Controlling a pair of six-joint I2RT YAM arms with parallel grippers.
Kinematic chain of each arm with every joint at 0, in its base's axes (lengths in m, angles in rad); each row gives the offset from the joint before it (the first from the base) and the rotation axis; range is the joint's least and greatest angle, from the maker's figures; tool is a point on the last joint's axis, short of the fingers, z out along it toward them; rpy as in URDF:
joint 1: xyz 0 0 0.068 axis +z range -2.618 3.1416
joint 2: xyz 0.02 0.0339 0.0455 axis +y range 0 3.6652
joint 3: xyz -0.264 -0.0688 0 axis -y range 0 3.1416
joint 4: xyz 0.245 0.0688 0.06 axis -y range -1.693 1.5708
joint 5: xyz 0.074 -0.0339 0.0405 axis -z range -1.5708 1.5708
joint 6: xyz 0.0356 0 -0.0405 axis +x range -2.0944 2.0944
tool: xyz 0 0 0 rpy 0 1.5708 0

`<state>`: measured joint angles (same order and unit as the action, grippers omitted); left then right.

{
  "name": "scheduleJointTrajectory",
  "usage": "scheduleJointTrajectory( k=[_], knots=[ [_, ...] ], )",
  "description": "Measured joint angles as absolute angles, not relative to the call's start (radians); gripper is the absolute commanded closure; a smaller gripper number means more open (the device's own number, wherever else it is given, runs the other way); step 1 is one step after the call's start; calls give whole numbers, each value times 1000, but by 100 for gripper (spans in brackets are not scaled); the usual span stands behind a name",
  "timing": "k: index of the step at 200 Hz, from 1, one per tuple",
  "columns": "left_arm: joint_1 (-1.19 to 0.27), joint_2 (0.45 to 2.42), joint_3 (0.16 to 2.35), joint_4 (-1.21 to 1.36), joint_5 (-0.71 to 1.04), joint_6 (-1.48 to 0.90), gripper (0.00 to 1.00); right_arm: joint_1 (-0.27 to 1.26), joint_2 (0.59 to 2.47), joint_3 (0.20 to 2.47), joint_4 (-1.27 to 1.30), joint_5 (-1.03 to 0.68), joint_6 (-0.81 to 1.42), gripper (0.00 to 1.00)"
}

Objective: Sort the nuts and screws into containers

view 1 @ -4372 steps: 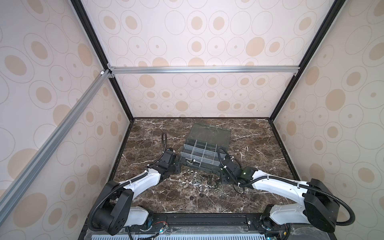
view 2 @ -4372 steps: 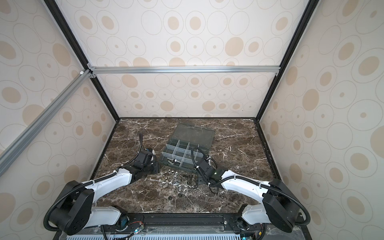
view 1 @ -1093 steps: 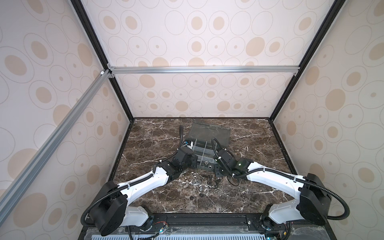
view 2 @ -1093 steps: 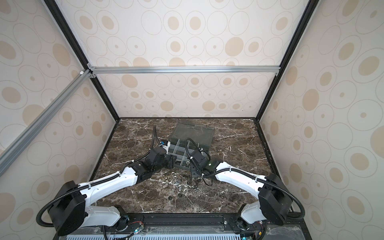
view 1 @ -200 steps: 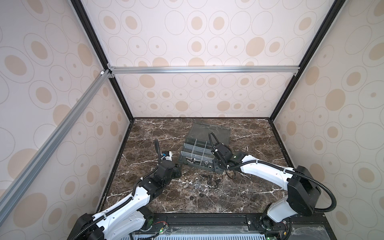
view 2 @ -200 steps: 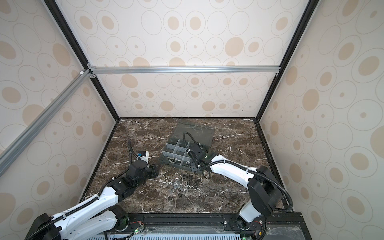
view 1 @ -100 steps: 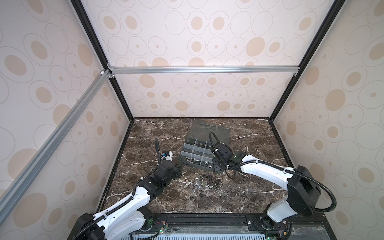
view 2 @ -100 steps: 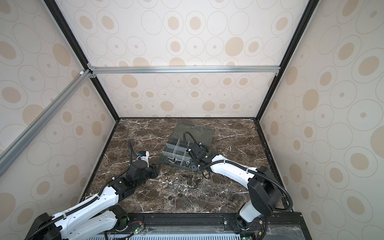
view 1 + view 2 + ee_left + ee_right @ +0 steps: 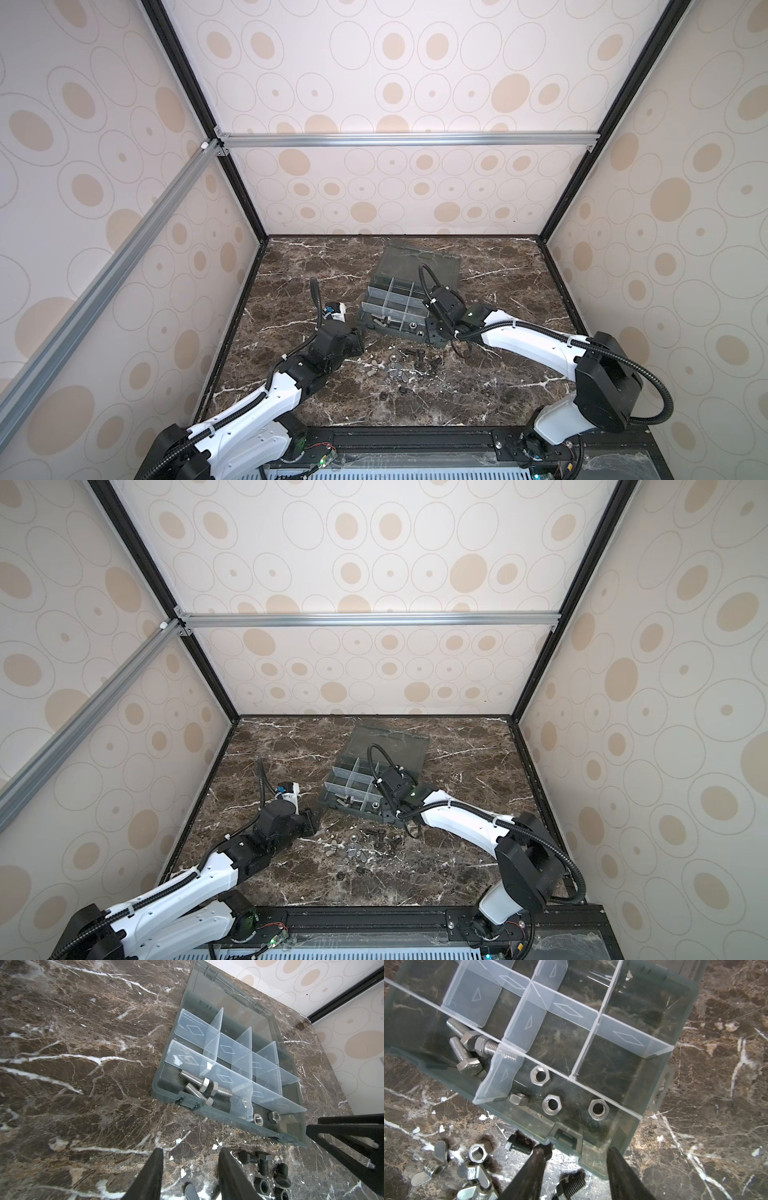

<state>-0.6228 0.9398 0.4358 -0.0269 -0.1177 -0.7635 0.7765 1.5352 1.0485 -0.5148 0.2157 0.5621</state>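
Marble tabletop (image 9: 83, 1064): organizer box (image 9: 224, 1122) holding silver bolts (image 9: 202, 1084), hex nuts (image 9: 558, 1103). Left gripper (image 9: 191, 1151), right gripper (image 9: 578, 1149) both parted, empty, near box front.

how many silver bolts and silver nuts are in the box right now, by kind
silver hex bolts: 3
silver hex nuts: 4
total in the organizer box: 7

Bright, soft, even light all round, with barely any shadows in both top views. The glossy surface (image 9: 716, 1084) caught white glare in the right wrist view, and wide-angle stretch warped the edges. Wrist close-ups were mostly sharp.
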Motion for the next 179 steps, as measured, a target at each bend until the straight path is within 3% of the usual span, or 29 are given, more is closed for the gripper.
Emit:
scheduleJointTrajectory(
  k=[179],
  knots=[
    [-636, 1061, 447, 7, -7, -757, 58, 776, 1478, 996, -514, 222, 591, 47]
  ],
)
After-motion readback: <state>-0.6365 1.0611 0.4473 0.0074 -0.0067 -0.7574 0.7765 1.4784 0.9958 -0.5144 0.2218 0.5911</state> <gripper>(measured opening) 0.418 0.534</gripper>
